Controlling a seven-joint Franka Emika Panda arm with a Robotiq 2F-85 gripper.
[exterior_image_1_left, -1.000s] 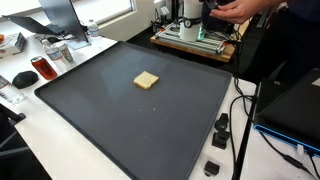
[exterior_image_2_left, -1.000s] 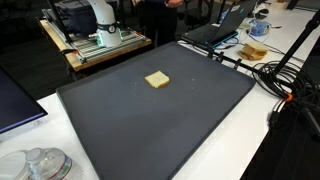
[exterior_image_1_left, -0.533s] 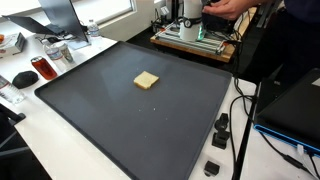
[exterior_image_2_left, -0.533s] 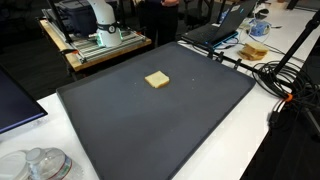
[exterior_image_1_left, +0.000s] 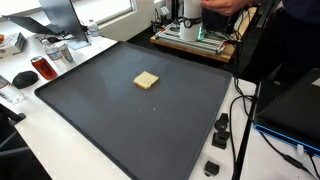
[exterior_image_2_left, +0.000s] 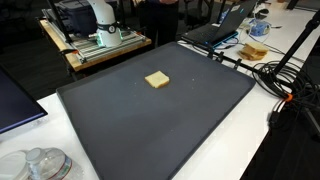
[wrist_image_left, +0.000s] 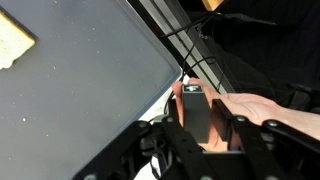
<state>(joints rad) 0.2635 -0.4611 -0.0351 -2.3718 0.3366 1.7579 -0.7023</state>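
Note:
In the wrist view my gripper (wrist_image_left: 198, 106) stands off the corner of the black mat (wrist_image_left: 90, 90), its jaws closed in on a dark rectangular block (wrist_image_left: 194, 118) with a small white label. A person's hand (wrist_image_left: 255, 112) lies under and beside the block and holds it up between my fingers. A pale square of bread (wrist_image_left: 10, 40) lies on the mat, far from the gripper; it also shows in both exterior views, as bread (exterior_image_1_left: 146, 80) near the mat's middle and bread (exterior_image_2_left: 156, 79). The gripper itself is out of both exterior views; only the white arm base (exterior_image_2_left: 100, 15) shows.
The wooden stand (exterior_image_1_left: 195, 40) with the arm base is behind the mat. A laptop (exterior_image_1_left: 290, 105), power adapters (exterior_image_1_left: 220, 127) and cables (exterior_image_2_left: 285, 75) lie beside the mat. A mouse (exterior_image_1_left: 22, 78), a red can (exterior_image_1_left: 42, 68) and a plastic bottle (exterior_image_2_left: 35, 165) stand around it.
The person's hand at the top of an exterior view has shifted slightly. The bread and mat have not moved.

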